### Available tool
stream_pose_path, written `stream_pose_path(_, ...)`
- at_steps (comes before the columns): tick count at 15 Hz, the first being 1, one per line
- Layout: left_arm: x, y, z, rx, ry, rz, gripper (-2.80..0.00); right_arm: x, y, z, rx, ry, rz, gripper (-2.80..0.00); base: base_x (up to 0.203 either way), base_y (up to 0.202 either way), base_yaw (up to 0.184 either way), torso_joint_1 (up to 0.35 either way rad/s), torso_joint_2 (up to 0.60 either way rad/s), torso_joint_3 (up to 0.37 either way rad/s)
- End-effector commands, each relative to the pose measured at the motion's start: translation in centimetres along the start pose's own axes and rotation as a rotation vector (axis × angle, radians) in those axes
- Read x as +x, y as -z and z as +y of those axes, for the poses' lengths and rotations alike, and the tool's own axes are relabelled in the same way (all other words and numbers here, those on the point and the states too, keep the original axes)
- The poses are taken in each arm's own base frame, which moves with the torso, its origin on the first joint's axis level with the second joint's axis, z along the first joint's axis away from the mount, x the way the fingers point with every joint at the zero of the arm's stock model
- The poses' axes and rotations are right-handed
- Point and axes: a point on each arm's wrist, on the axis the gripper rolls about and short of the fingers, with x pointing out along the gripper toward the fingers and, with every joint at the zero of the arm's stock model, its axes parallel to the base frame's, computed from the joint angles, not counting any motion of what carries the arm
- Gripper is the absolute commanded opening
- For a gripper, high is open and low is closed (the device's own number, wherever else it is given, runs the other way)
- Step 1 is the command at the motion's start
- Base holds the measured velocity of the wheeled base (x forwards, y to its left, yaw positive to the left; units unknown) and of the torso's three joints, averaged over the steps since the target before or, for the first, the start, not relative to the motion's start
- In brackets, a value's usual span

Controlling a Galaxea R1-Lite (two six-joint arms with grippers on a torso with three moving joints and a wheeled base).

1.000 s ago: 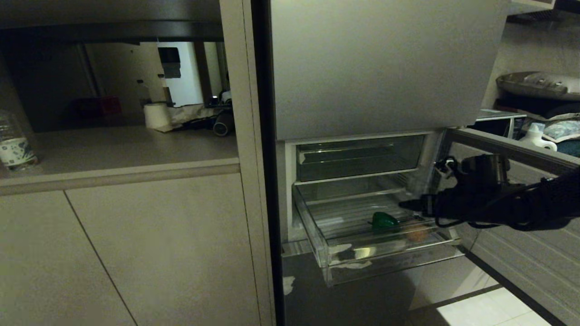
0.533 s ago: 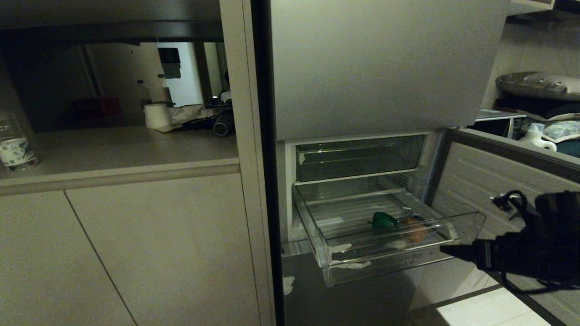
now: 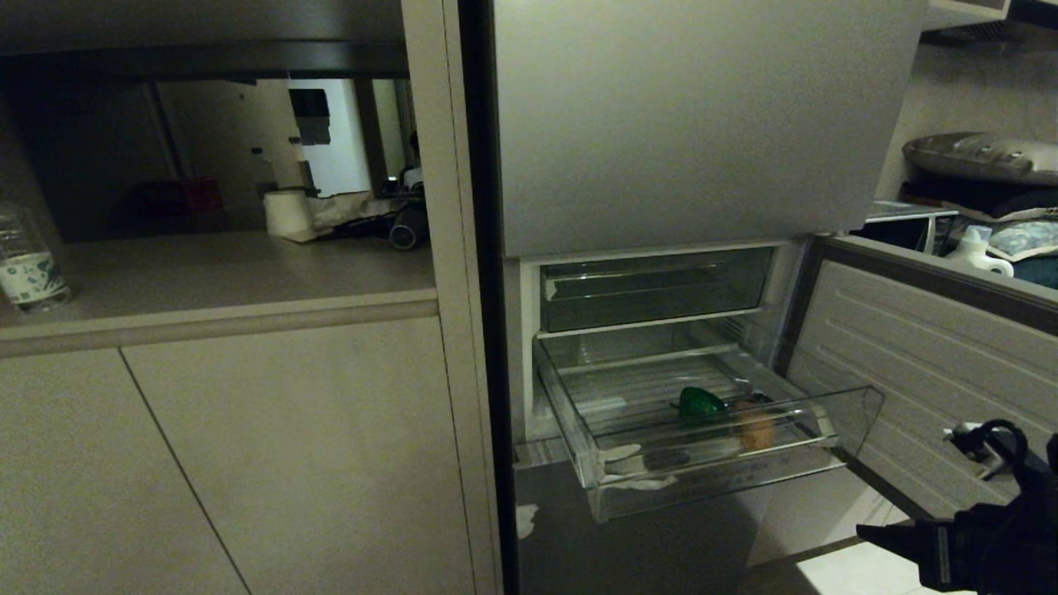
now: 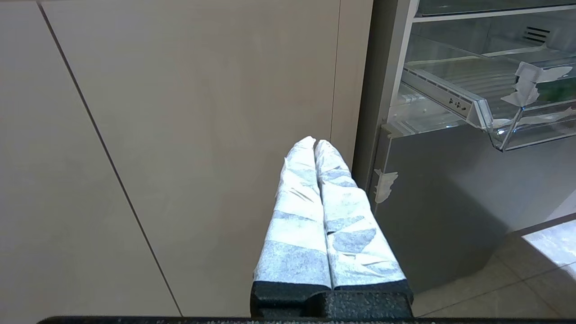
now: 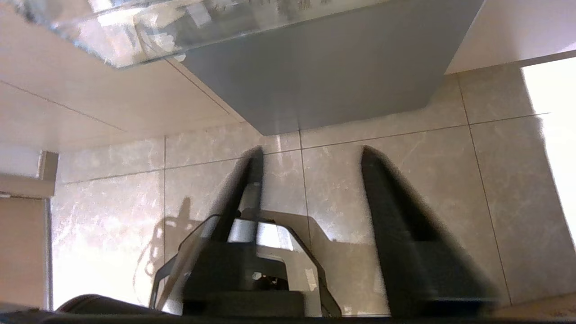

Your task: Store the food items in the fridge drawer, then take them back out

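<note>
My right tool [image 5: 308, 155] hangs low over floor tiles, fingers spread, empty. Fridge drawer [image 3: 595, 459] stands pulled out up-left of it, holding green item [image 3: 701, 402] and orange-brown item [image 3: 756, 428]. Left tool [image 4: 315, 145] pressed together.

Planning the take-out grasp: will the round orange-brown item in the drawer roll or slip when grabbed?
The orange-brown item looks rounded, so a nudge would probably roll it along the fridge drawer's ribbed floor. It looks small, likely light. Surface grip can't be judged here.
</note>
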Motion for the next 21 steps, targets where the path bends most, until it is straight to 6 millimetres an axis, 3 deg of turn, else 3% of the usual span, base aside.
stream_pose_path(1,0.0,0.0,0.0,0.0,0.0,0.002,-2.8,3.7,-1.1,-1.0,0.024,-0.001,0.098,-2.8,0.0,0.0,0.0,0.0,0.0,0.0)
stream_pose_path(6,0.0,0.0,0.0,0.0,0.0,0.002,-2.8,11.6,-4.2,-2.7,0.024,-0.008,0.154,-2.8,0.0,0.0,0.0,0.0,0.0,0.0)
stream_pose_path(10,0.0,0.0,0.0,0.0,0.0,0.002,-2.8,16.1,-6.6,-3.4,0.013,-0.019,0.121,-2.8,0.0,0.0,0.0,0.0,0.0,0.0)
stream_pose_path(17,0.0,0.0,0.0,0.0,0.0,0.002,-2.8,24.1,-10.2,-1.9,-0.052,-0.158,-0.048,-2.8,0.0,0.0,0.0,0.0,0.0,0.0)
stream_pose_path(21,0.0,0.0,0.0,0.0,0.0,0.002,-2.8,27.6,-12.8,-1.1,-0.063,-0.2,-0.157,-2.8,0.0,0.0,0.0,0.0,0.0,0.0)
